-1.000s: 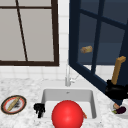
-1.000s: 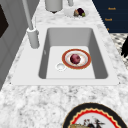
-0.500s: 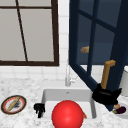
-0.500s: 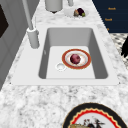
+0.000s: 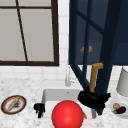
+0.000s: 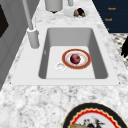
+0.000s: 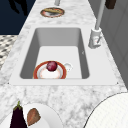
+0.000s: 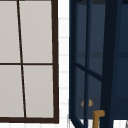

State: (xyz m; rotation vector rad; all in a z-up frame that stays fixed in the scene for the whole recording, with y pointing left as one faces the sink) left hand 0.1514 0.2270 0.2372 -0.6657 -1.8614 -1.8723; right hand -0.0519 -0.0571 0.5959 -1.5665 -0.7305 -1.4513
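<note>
at the foot of the swung-out dark blue cabinet door (image 5: 110,50), the right hand (image 5: 92,98) curled round its angular brass handle (image 5: 94,75). the left hand (image 5: 39,109) hung with fingers drooping loosely beside the smooth white sink (image 6: 102,60), above speckled marble.

- You are looking at a home kitchen, drawn by a simulator rather than filmed.
- At the centre of the frame sits a white rectangular sink basin (image 6: 72,37), set into a speckled grey marble countertop (image 6: 50,102).
- A tall grey metal tap (image 6: 31,27) stands at the sink's back edge.
- At upper left you see a dark-framed window with pale panes (image 5: 27,32) over a white tiled wall (image 5: 62,72).
- At upper right hangs a navy blue glass-fronted wall cabinet door (image 5: 100,37) with a brass handle (image 5: 95,75).
- Plates of food rest around: a red-rimmed round plate (image 6: 76,59) in the basin, a white plate with vegetables (image 7: 45,120) on the counter.
</note>
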